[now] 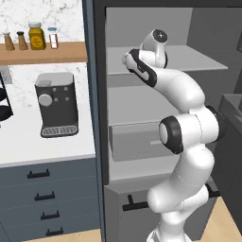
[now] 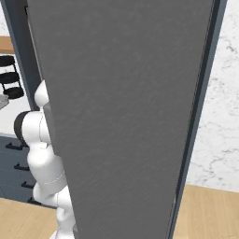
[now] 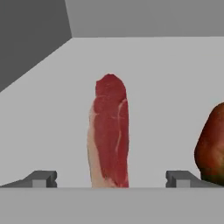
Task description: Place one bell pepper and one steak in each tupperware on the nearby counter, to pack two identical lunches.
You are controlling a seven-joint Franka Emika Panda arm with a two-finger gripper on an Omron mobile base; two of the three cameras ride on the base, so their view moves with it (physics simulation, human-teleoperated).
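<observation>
In the hand view a steak (image 3: 110,135), a long pink-red slab with pale streaks, lies on a grey fridge shelf (image 3: 166,87) straight ahead. My gripper (image 3: 110,178) stands open, one fingertip (image 3: 41,178) on each side of the steak's near end, not touching it. A glossy red bell pepper (image 3: 212,148) sits at the right edge, just beyond the right fingertip. In the left base view the arm (image 1: 182,132) reaches into the open fridge at upper-shelf height, with the hand (image 1: 153,47) inside. The white counter (image 1: 42,142) lies to the left of the fridge. The tupperware is out of view.
A dark coffee machine (image 1: 56,104) stands on the counter, under a wooden wall shelf (image 1: 42,52) with jars. The open grey fridge door (image 2: 126,116) blocks most of the right base view. Fridge walls close in on the left and behind the steak.
</observation>
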